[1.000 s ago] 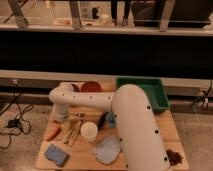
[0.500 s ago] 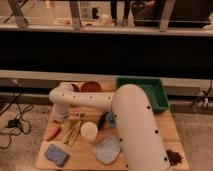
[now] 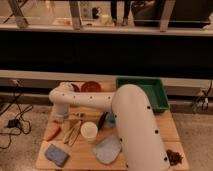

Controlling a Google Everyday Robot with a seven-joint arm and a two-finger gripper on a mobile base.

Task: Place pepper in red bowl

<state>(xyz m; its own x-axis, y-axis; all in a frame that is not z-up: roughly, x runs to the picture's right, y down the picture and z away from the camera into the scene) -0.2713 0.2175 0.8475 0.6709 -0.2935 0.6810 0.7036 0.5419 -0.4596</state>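
While folded back low over table [image 3: 165, 131], gripper [image 3: 61, 118] just beside pepper [image 3: 52, 132], grip state indiscernible

- The pepper [image 3: 52, 132] lies near the left edge of the counter [image 3: 170, 129], toward the front
- The tool [image 3: 61, 118] hangs just behind the pepper, slightly to its right
- Utensils [image 3: 74, 131] lie right of the pepper, with the cup [image 3: 89, 131] right of them
- The bowl [image 3: 92, 86] sits at the back edge, a second bowl [image 3: 75, 87] just left of it and a bin [image 3: 145, 91] to its right
- A sponge [image 3: 56, 154] lies in front of the pepper
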